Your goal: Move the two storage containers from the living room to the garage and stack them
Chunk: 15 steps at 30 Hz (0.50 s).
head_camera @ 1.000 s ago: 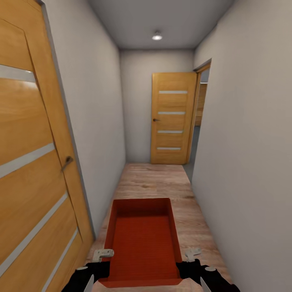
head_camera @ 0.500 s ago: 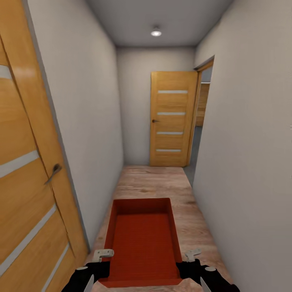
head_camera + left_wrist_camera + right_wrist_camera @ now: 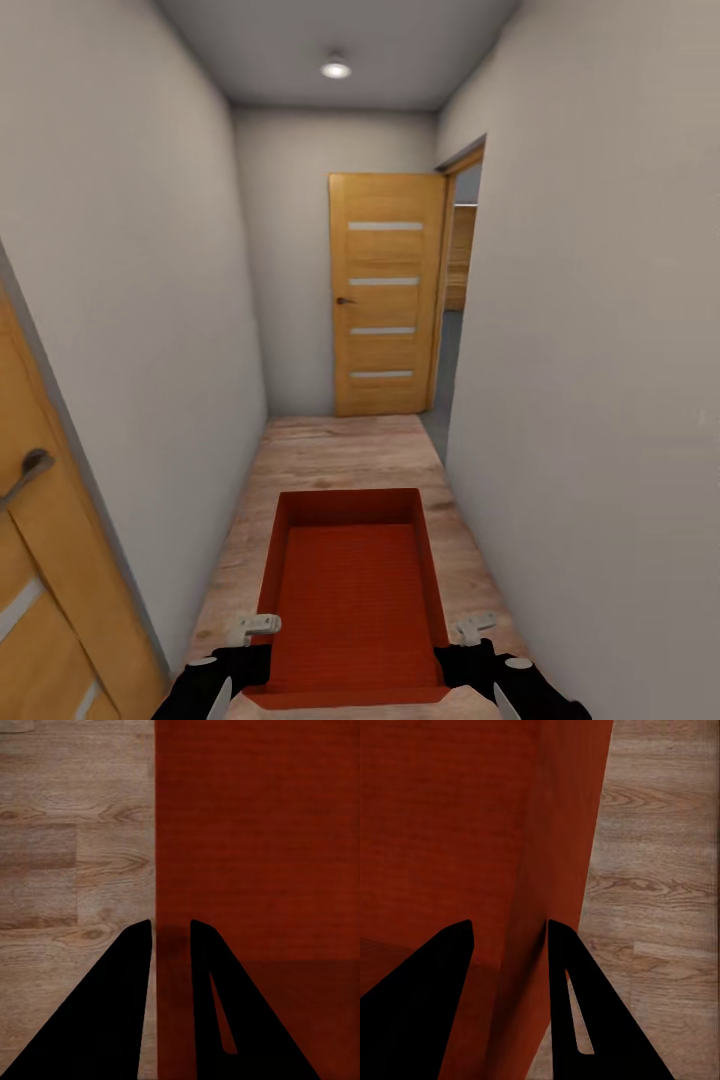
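one orange-red storage container (image 3: 348,595) was carried open side up between the two pincers, above a light wood plank floor (image 3: 340,455) in a narrow corridor. the left gripper (image 3: 171,934) was clenched on the container's left wall, one finger inside and one outside; the right gripper (image 3: 510,934) was clenched likewise on the right wall. ahead of the pincers an open wooden door (image 3: 385,295) stood beside a doorway (image 3: 452,300) on the right. it was judged that the carry would go best if both grips were kept level and equally tight, the bin was held centred between the white walls (image 3: 600,350), and the turn toward the doorway was taken slowly, so that no wall was struck.
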{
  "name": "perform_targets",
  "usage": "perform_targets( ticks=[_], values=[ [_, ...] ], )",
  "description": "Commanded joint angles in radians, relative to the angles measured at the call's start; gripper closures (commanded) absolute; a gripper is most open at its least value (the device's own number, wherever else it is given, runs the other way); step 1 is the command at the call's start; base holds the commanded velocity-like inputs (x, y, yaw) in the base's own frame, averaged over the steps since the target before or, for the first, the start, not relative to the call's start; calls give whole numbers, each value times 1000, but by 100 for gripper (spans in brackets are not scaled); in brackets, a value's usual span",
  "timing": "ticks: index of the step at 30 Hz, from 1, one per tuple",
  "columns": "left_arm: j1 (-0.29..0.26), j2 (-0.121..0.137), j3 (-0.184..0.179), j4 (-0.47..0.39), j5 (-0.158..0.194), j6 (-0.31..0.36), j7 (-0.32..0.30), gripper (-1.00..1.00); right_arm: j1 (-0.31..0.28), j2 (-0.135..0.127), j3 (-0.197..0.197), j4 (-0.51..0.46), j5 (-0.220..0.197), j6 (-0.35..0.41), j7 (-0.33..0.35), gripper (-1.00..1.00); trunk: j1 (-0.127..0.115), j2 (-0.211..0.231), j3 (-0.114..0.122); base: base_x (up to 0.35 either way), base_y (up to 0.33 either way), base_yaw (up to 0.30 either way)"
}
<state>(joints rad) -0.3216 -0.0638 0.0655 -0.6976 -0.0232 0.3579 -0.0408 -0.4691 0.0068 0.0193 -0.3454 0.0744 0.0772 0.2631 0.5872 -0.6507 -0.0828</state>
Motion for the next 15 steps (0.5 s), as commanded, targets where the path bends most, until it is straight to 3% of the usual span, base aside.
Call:
perform_targets(
  ticks=[1, 15],
  values=[
    [0, 22, 8, 0, -28, 6, 19, 100, 0, -1, 24, -4, -11, -13, 79, 100, 1, -1, -2, 325, 95, -76],
    [0, 22, 8, 0, -28, 6, 19, 100, 0, -1, 24, -4, -11, -13, 79, 100, 1, -1, -2, 324, 74, -8]
  ],
)
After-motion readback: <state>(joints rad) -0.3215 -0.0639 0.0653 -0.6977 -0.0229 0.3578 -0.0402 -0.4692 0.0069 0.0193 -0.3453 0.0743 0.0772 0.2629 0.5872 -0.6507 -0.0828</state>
